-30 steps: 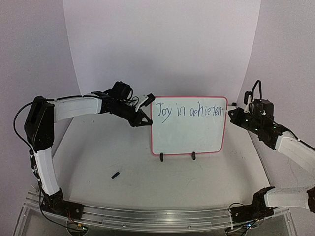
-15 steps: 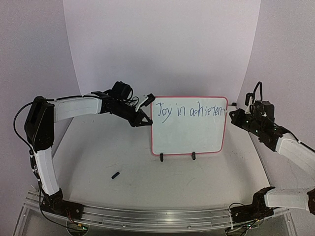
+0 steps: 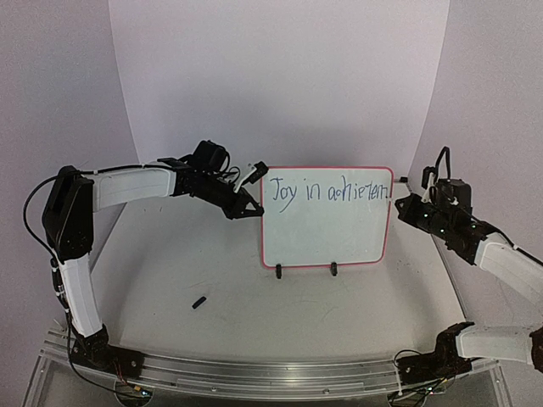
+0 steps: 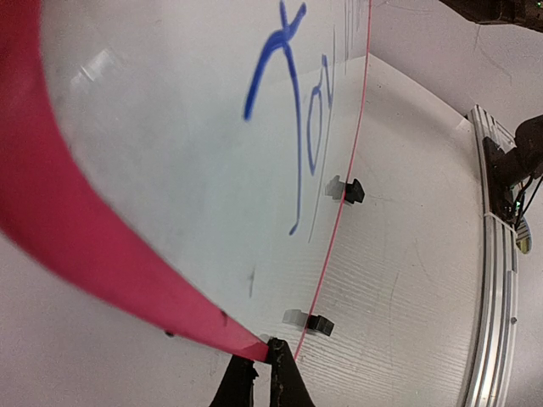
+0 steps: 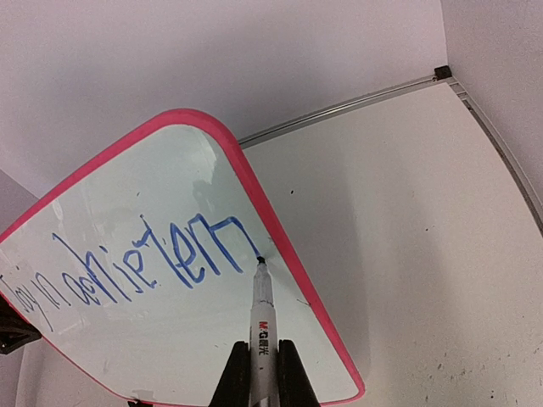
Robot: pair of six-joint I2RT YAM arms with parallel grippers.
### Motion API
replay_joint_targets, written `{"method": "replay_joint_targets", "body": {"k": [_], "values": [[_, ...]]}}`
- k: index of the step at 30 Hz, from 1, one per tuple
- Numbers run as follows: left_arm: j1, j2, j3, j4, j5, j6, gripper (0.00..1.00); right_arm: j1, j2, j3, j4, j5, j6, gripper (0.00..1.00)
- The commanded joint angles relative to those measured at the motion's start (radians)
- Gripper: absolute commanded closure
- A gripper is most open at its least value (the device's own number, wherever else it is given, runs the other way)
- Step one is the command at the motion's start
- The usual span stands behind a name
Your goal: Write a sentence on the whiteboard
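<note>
The whiteboard (image 3: 327, 229) stands upright on two black clip feet mid-table, pink-red rim all round. The sentence (image 3: 327, 192) runs in blue along its top, beginning "Joy in". My left gripper (image 3: 251, 203) is shut on the board's left rim; in the left wrist view the gripper (image 4: 261, 366) pinches the red rim (image 4: 76, 246). My right gripper (image 3: 413, 207) is shut on a white marker (image 5: 262, 326). The marker's tip touches the whiteboard (image 5: 127, 339) at the end of the last blue letter of the sentence (image 5: 170, 259), close to the right rim.
A small black marker cap (image 3: 199, 302) lies on the table left of centre, in front of the board. A white backdrop curves up behind the table. A metal rail (image 3: 254, 373) runs along the near edge by the arm bases.
My right gripper with the marker has dropped slightly beside the board's top right corner, and the last letter has grown. The left arm and the board have not moved.
</note>
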Motion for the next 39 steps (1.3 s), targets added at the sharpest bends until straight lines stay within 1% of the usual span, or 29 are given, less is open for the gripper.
{"method": "replay_joint_targets", "body": {"k": [1, 6, 16, 28, 33, 37, 39], "values": [[-0.029, 0.019, -0.012, -0.142, -0.068, 0.079, 1.00, -0.004, -0.016, -0.002, -0.006, 0.009, 0.006, 1.00], [-0.030, 0.021, -0.011, -0.143, -0.069, 0.079, 1.00, -0.004, -0.037, 0.006, -0.021, 0.001, -0.003, 1.00], [-0.030, 0.023, -0.012, -0.140, -0.070, 0.078, 1.00, -0.004, -0.103, 0.023, -0.062, -0.077, -0.026, 1.00], [-0.030, 0.020, -0.014, -0.139, -0.067, 0.076, 1.00, 0.002, -0.103, 0.052, -0.081, -0.243, -0.047, 1.00], [-0.031, 0.020, -0.013, -0.139, -0.065, 0.076, 1.00, 0.062, -0.100, 0.042, -0.057, -0.251, -0.037, 1.00], [-0.032, 0.015, -0.014, -0.139, -0.067, 0.076, 1.00, 0.199, -0.077, 0.020, -0.003, -0.168, -0.022, 1.00], [-0.033, 0.016, -0.014, -0.138, -0.066, 0.076, 1.00, 0.261, -0.036, 0.014, 0.057, -0.133, -0.008, 1.00]]}}
